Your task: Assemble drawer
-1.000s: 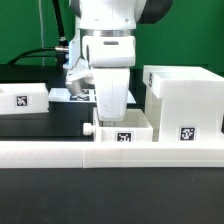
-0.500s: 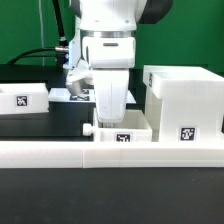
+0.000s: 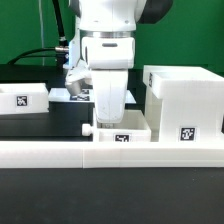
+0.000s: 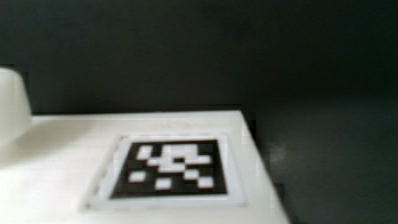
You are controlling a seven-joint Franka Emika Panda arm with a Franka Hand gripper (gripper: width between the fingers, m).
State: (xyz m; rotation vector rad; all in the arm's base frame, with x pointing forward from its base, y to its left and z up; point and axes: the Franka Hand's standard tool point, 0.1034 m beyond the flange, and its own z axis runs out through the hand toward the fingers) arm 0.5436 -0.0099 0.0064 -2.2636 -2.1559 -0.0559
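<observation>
1. Evidently the casing (image 3: 185,100) stands at the exterior view's right, ready to receive trays.
2. Low wall (image 3: 50,153) lines the front, likely a stop for squaring parts.
3. Claw (image 3: 109,116) hangs low over the middle tray; grasping or released, I cannot tell.
4. Middle tray (image 3: 138,132) sits against the wall, near the casing.
5. Its knob (image 3: 88,130) points away from the casing.

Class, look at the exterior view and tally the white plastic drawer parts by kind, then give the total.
Big white cube-like plastic casing: 1
Small white plastic trays: 2
Total: 3
</observation>
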